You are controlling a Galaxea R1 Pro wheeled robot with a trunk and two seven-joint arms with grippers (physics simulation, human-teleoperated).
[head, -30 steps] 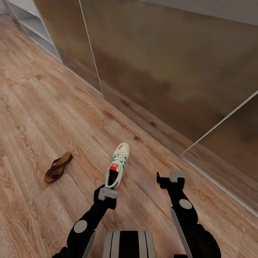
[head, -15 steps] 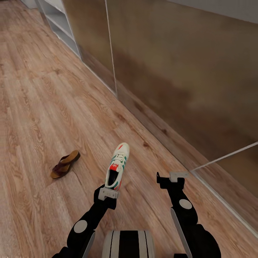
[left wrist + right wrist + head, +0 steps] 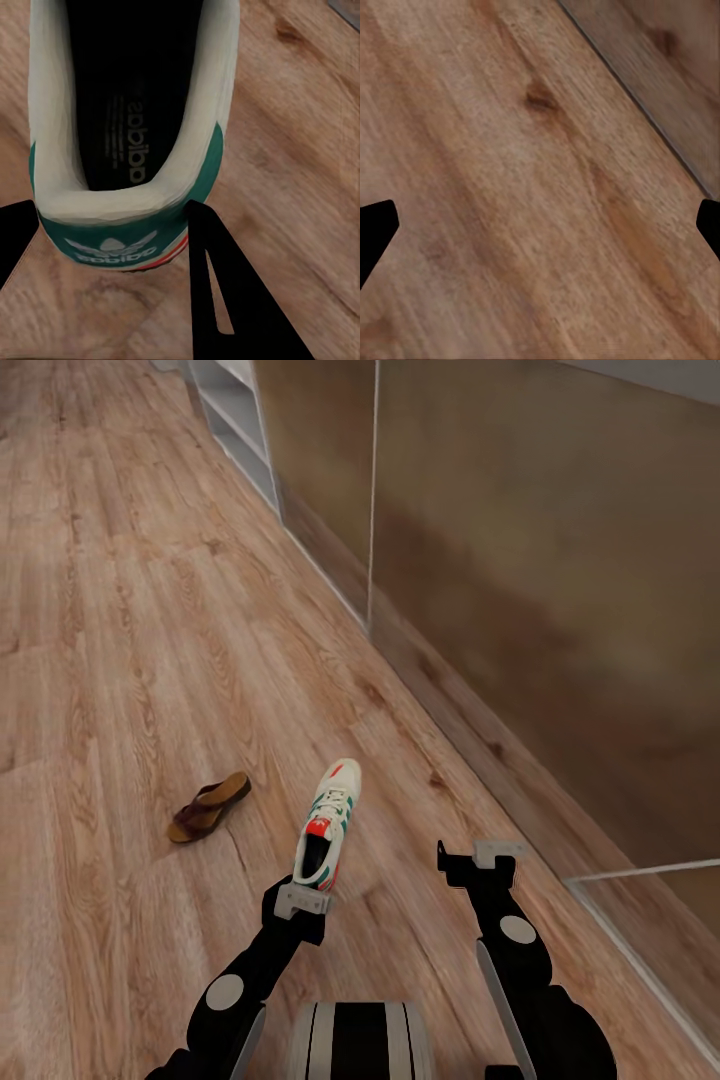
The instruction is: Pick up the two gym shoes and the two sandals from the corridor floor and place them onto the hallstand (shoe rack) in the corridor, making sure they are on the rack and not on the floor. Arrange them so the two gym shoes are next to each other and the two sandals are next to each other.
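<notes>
Here, the left gripper [image 3: 300, 901] holds one gym shoe [image 3: 328, 824] by its heel, fingers [image 3: 217, 292] clamped on either side of the green tab, while the right gripper [image 3: 483, 857] rides wide open and empty. Beyond, a sandal [image 3: 209, 807] lies on the corridor floor [image 3: 130, 660]. Far ahead along the wall stands the hallstand [image 3: 235, 415]. Keeping the shoe level and the squeeze firm seems wise during the drive.

Wood-plank floor [image 3: 120, 610]: brown sandal [image 3: 209, 807] lying (sole down).
</notes>
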